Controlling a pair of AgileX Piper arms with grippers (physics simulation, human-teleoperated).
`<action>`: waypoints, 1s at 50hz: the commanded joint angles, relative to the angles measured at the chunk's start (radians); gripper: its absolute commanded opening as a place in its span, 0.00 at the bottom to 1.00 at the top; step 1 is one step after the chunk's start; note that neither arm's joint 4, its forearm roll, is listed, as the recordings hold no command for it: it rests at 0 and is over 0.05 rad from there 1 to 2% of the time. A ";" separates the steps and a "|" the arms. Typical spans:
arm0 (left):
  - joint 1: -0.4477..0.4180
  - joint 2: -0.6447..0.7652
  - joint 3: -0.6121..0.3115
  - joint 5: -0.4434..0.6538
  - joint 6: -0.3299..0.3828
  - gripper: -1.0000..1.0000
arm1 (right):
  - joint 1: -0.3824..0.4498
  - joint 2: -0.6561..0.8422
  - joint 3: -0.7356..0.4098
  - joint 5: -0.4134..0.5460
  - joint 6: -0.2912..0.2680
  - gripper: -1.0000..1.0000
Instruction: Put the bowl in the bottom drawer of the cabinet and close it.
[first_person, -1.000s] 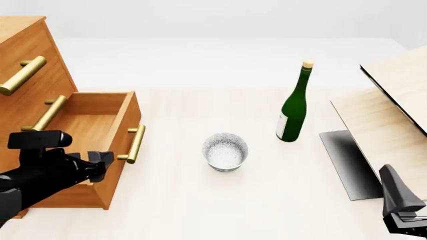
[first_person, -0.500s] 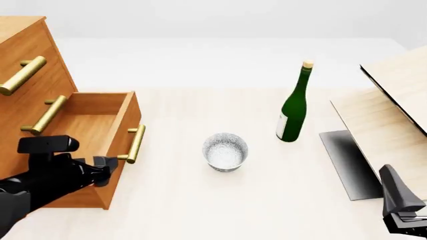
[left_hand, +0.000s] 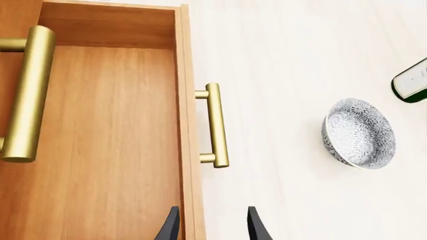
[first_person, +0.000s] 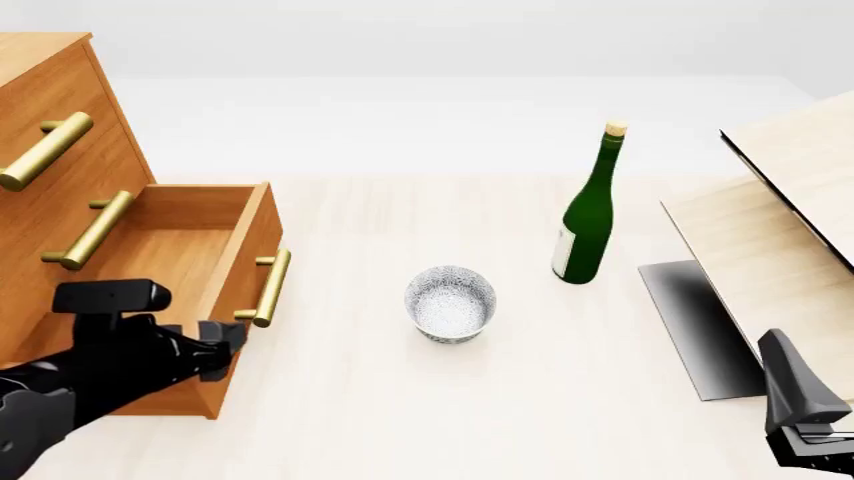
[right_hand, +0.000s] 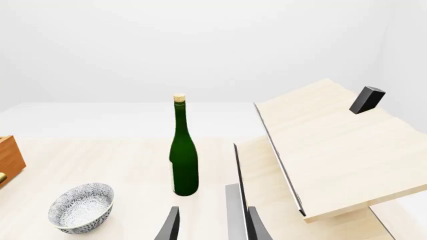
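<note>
The speckled white bowl (first_person: 451, 303) stands upright on the table, between the cabinet (first_person: 54, 90) and a green bottle. The bottom drawer (first_person: 187, 250) is pulled out, its inside bare, and its brass handle (first_person: 271, 288) faces the bowl. My left gripper (first_person: 230, 335) hovers open over the near end of the drawer's front board. In the left wrist view its fingertips (left_hand: 172, 227) lie either side of that board, short of the handle (left_hand: 217, 125), with the bowl (left_hand: 359, 132) off to the side. My right gripper (first_person: 782, 352) is open and empty at the near right; its view shows the bowl (right_hand: 81, 207).
A tall green bottle (first_person: 587, 210) with a cork stands right of the bowl, also seen as the bottle (right_hand: 183, 155). Pale wooden boards (first_person: 774, 230) lean at the far right over a dark plate (first_person: 694, 325). The two upper drawers are shut.
My left arm has drifted toward the near edge and slightly right along the drawer front. Bowl, bottle, drawer and right arm have not moved.
</note>
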 joint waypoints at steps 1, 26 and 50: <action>-0.016 0.016 0.004 -0.012 -0.010 1.00 | 0.000 0.000 0.000 0.000 0.000 1.00; -0.053 0.090 0.019 -0.071 -0.048 1.00 | 0.000 0.000 0.000 0.000 0.000 1.00; -0.120 0.085 0.013 -0.071 -0.073 1.00 | 0.000 0.000 0.000 0.000 0.000 1.00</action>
